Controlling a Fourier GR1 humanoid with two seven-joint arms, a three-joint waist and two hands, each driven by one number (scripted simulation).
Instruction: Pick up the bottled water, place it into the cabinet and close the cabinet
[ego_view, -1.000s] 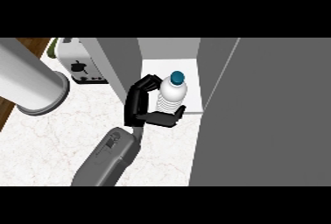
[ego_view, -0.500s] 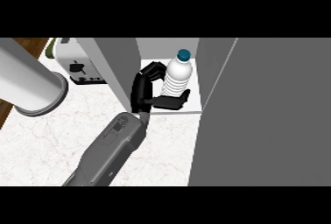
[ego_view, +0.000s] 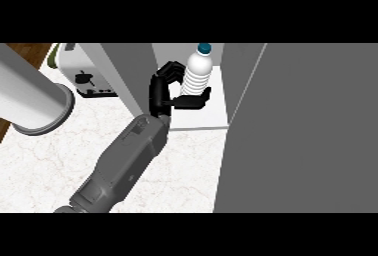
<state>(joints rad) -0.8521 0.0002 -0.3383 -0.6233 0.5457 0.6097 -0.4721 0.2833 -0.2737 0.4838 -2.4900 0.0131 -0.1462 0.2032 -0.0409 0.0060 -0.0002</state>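
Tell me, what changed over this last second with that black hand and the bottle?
The right hand carried the bottled water away from the robot, deeper into the cabinet, and tipped it upright. Nothing was let go: the fingers remain curled round it. The toaster and the open cabinet door stayed put.

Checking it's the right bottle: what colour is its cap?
Teal blue. The cap tops the whitish bottle held by the robot hand; the head view shows it.
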